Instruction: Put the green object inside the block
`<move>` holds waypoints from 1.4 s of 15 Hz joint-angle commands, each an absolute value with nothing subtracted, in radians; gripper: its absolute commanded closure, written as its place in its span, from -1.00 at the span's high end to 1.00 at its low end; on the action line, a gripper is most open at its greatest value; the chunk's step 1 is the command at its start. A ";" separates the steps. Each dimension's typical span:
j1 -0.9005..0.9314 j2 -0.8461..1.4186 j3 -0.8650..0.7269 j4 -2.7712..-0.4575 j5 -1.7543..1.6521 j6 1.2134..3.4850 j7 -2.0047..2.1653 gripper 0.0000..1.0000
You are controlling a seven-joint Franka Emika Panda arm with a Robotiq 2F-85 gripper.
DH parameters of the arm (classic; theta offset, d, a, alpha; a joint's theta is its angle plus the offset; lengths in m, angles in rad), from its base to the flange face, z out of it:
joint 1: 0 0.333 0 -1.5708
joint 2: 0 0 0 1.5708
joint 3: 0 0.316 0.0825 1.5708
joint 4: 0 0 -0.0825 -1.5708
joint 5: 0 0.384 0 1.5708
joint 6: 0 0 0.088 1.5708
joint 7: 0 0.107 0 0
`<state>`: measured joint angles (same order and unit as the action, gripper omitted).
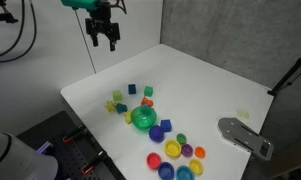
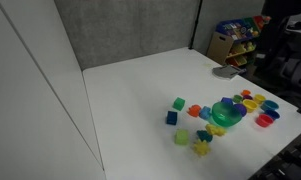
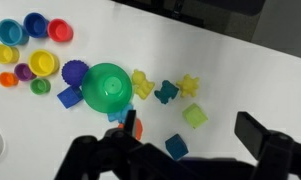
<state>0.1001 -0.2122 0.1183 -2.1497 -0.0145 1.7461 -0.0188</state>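
The green object (image 1: 142, 117) is a round dome-like cup standing on the white table among small toys. It also shows in an exterior view (image 2: 227, 113) and in the wrist view (image 3: 108, 86). Small blocks lie around it: a blue cube (image 3: 176, 146), a lime cube (image 3: 195, 115) and a blue block (image 3: 70, 96). My gripper (image 1: 103, 35) hangs high above the table's far side, well away from the toys. In the wrist view my gripper (image 3: 188, 125) is open and empty, with its fingers framing the cubes far below.
Several coloured cups (image 3: 35, 24) are clustered beside the green object, near the table's edge (image 1: 175, 160). A grey flat object (image 1: 245, 135) lies on the table's right part. Yellow and teal figures (image 3: 167, 91) lie between the green object and the cubes.
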 commanded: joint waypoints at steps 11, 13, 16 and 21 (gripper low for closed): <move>0.052 -0.122 0.056 -2.353 -0.031 2.093 -0.016 1.00; 0.049 -0.146 0.051 -2.353 -0.030 2.097 -0.016 1.00; 0.053 -0.143 0.044 -2.381 -0.007 2.150 -0.062 1.00; 0.061 -0.057 0.046 -2.430 0.045 2.298 -0.122 1.00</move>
<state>0.0549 -0.1035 0.0516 -2.4116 0.0060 2.2215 -0.0707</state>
